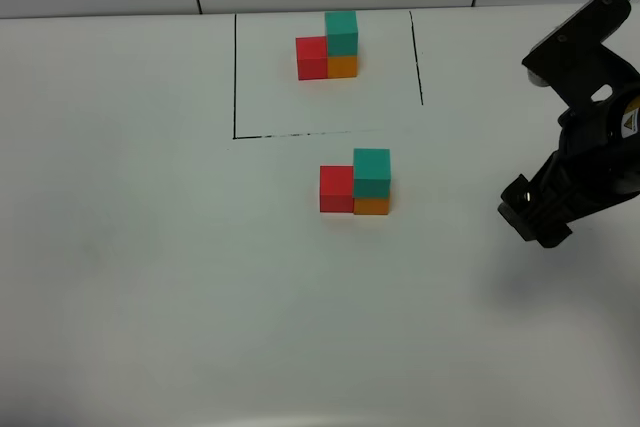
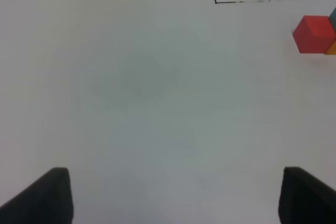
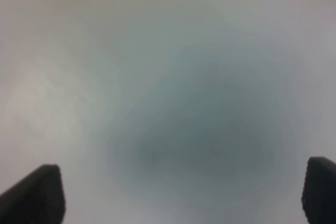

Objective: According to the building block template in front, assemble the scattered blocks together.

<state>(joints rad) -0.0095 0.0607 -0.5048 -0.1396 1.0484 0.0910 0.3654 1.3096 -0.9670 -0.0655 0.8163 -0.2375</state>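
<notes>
Judging by how the blocks lie, the build looks finished or very close to it. Inside the black-lined marked area (image 1: pixel 236 77) at the far side of the white table (image 1: pixel 150 267) stands the template (image 1: pixel 328 45): a red cube on the left, an orange cube touching it on the right, and a teal cube stacked on the orange one. Nearer the middle of the table, just outside the line, the assembled copy repeats that layout: the red block (image 1: pixel 336 188) on the left, the orange block (image 1: pixel 372 205) touching its right side, and the teal block (image 1: pixel 372 172) sitting on top of the orange. No loose blocks show anywhere on the table. The right gripper (image 1: pixel 528 215) hangs above bare table well to the right of the copy; its fingers are spread wide in the right wrist view with nothing between them. The left gripper (image 2: pixel 173 195) does not appear in the high view, but its own camera shows its fingers also wide apart and empty, over bare table to the left of the copy. What seems to remain, if anything, is only clearing the arms away.
</notes>
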